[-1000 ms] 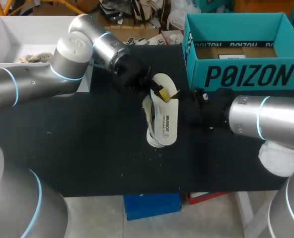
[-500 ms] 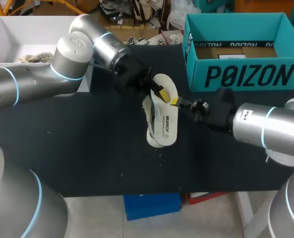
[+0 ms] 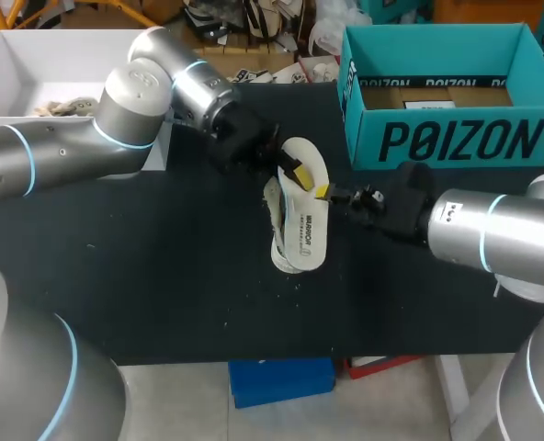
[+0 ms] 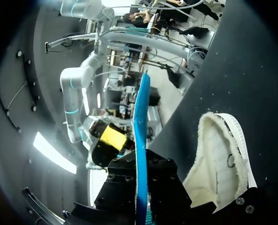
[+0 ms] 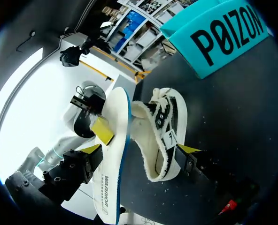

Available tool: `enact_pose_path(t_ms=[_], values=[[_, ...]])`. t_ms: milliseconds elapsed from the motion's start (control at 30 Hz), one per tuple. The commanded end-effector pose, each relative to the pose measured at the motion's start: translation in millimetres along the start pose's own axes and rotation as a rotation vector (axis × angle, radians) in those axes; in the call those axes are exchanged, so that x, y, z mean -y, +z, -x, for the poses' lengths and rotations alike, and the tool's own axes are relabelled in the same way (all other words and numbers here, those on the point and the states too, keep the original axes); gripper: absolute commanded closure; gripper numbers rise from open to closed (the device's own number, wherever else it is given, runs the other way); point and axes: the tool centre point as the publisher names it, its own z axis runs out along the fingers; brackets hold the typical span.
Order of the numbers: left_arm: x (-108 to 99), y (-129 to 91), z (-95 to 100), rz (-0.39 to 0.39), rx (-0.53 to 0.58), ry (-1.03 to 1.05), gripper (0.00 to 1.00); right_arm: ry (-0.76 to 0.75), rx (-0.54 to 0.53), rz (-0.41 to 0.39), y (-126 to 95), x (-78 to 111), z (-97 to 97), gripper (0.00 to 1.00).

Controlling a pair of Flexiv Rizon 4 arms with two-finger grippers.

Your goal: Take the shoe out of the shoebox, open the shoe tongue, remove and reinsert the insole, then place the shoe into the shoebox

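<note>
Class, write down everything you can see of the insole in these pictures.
The insole is thin, flat and foam-like. Its face is white with dark print towards the narrow end, and its edge is blue. It is out of the shoe, tilted beside and partly over it. The left gripper pinches its broad end, one yellow pad on the white face.

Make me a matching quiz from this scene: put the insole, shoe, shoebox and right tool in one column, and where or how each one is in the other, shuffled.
1 insole
2 shoe
3 shoebox
4 right tool

A open, straddling shoe and insole
B teal, at the table's far right corner
C on the table beside the insole
D gripped by the left tool

Pairs: 1-D, 2-C, 3-B, 4-A
</note>
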Motion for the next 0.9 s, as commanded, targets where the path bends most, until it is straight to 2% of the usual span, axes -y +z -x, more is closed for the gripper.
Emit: enact_pose_path(t_ms=[33,567,633,900], values=[[0,-1,0.2,0.001,-0.005,0.002,1.0,0.002,-1.001,-0.289,8,-1.3,7.1,0.0],[-3,1,-3.0,-0.009,-0.015,-0.011,1.0,-0.044,-0.951,-0.333,11,-1.3,5.1,0.0],[-3,2,-1.9,-0.01,-0.016,-0.009,1.0,-0.003,-0.931,-0.366,8,-2.3,8.9,0.0],[2,0,-1.0,-0.002,-0.009,0.0,1.0,0.169,-0.787,-0.367,-7,-9.2,23.3,0.0]])
